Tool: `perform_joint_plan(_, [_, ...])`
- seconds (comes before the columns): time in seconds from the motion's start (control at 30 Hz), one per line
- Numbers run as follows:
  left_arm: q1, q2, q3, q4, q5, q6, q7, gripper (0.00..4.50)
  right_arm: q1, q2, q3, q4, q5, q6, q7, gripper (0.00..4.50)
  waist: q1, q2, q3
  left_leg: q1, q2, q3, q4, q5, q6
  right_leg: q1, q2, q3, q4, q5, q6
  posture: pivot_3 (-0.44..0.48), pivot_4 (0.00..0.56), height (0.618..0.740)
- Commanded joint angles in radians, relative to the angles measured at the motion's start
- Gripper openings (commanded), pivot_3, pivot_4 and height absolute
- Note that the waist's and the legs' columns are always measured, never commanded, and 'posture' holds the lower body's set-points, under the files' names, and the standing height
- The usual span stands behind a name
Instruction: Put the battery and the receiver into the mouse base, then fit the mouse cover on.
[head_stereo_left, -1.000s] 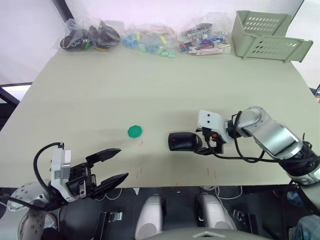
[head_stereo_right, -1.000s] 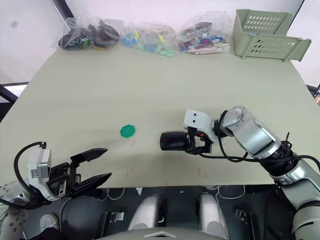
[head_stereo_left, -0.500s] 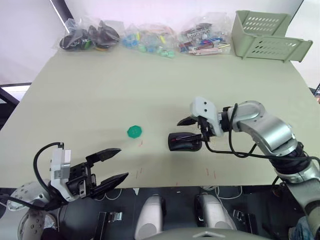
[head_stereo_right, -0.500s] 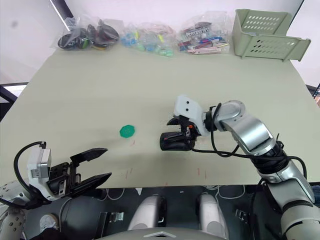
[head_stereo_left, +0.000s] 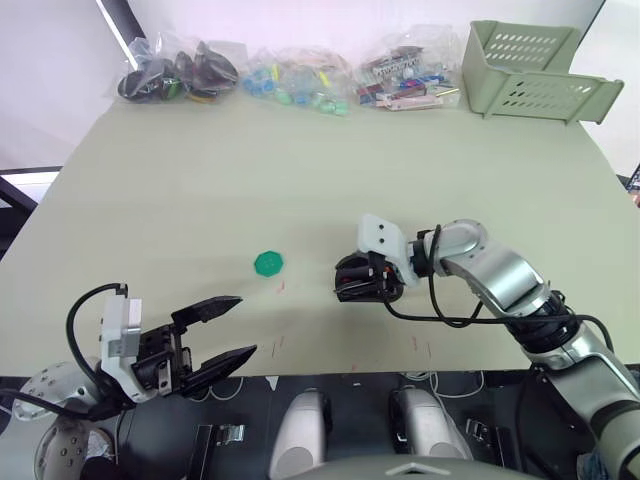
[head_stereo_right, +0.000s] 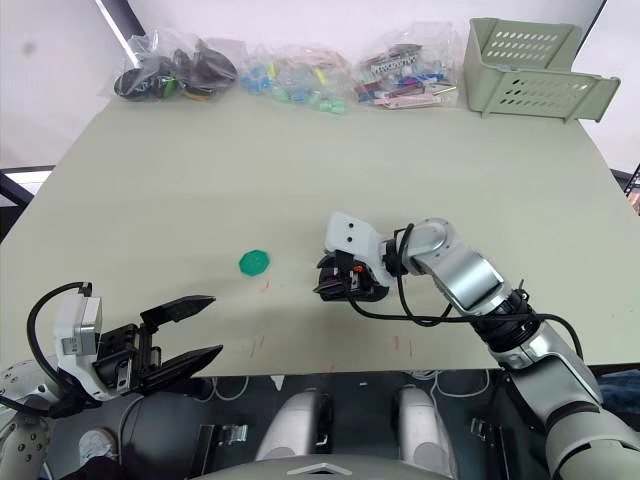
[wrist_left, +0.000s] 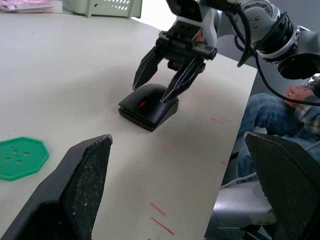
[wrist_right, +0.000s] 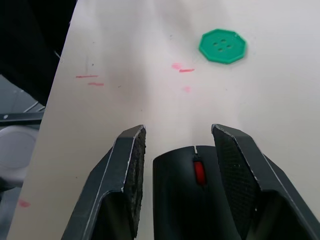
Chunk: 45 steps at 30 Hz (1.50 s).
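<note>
Our right gripper (wrist_left: 167, 82) hangs over the mouse base (wrist_left: 149, 105) near the front middle of the table (head_stereo_left: 300, 170), its two black fingers (wrist_right: 127, 175) closed on the black body, one on each side. From the right wrist view the fingers show against the mouse's flanks, so the claw is clenched on it, not released. The mouse's red patch (wrist_right: 199, 171) sits between the fingers. A green disc (head_stereo_left: 269, 263) lies apart on the mouse's left. Our left gripper (head_stereo_left: 215, 335) hovers at the table's near edge, fingers parted, holding nothing. Bags of parts (head_stereo_left: 290, 78) and a green basket (head_stereo_left: 535, 70) line the far edge.
</note>
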Motion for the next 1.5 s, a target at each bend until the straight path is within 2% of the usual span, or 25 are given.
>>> perform_joint_plan(0.03, [0.002,0.011,0.021,-0.023,-0.008,-0.01,-0.002,4.5,-0.034,0.023,0.008,0.019,-0.022,-0.03,-0.001,2.2,0.0,0.0,0.0,0.0,0.0,0.0,0.0,0.0,0.0,0.0,0.0,0.0,0.0,0.0,0.0,0.0,0.15,0.74])
perform_joint_plan(0.4, [0.008,0.008,0.023,-0.023,-0.008,-0.014,-0.005,4.5,-0.051,0.063,0.033,0.121,-0.067,-0.018,0.007,2.2,0.0,0.0,0.0,0.0,0.0,0.0,0.0,0.0,0.0,0.0,0.0,0.0,0.0,0.0,0.0,0.0,0.15,0.74])
perform_joint_plan(0.97, [0.009,0.0,0.017,-0.013,-0.004,-0.027,-0.006,4.5,-0.008,0.027,0.138,0.171,-0.148,0.008,0.048,2.2,0.004,-0.001,-0.001,0.001,-0.001,0.0,0.0,0.0,0.0,0.001,-0.001,0.0,-0.001,0.0,0.0,0.0,0.15,0.74])
perform_joint_plan(1.1, [0.011,-0.005,0.012,-0.018,-0.003,-0.03,-0.003,4.5,0.005,0.065,0.063,0.176,-0.116,-0.084,0.033,2.2,0.004,-0.002,-0.002,0.001,-0.001,0.0,0.0,0.0,0.0,0.001,-0.001,0.0,-0.001,0.0,0.0,0.0,0.15,0.74])
perform_joint_plan(1.2, [0.015,-0.007,0.013,-0.02,-0.003,-0.031,-0.002,4.5,0.039,0.088,-0.079,0.089,0.0,-0.107,0.044,2.2,0.004,-0.002,-0.001,0.001,-0.001,0.0,0.0,0.0,0.0,0.001,-0.001,-0.001,-0.001,0.0,0.0,0.0,0.15,0.74])
perform_joint_plan(1.3, [0.016,-0.011,0.008,-0.03,-0.004,-0.031,0.007,4.5,0.133,0.05,-0.194,-0.005,0.049,-0.172,0.021,2.2,0.004,-0.001,-0.001,0.0,-0.001,0.0,0.0,0.0,0.0,0.001,-0.001,0.0,-0.001,0.0,0.0,0.0,0.15,0.74])
perform_joint_plan(1.37, [0.014,-0.014,0.004,-0.032,-0.004,-0.031,0.011,4.5,0.197,0.062,-0.277,-0.024,0.136,-0.208,0.041,2.2,0.004,-0.002,-0.001,0.0,-0.001,0.0,0.0,0.0,0.0,0.001,-0.001,0.0,-0.001,0.0,0.0,0.0,0.15,0.74])
perform_joint_plan(1.5, [0.01,-0.016,-0.002,-0.033,-0.004,-0.032,0.015,4.5,0.305,0.002,-0.344,-0.061,0.139,-0.257,0.028,2.2,0.003,-0.001,-0.001,0.0,-0.001,0.001,0.0,0.0,0.0,0.001,0.0,-0.001,-0.001,0.0,0.0,0.0,0.15,0.74])
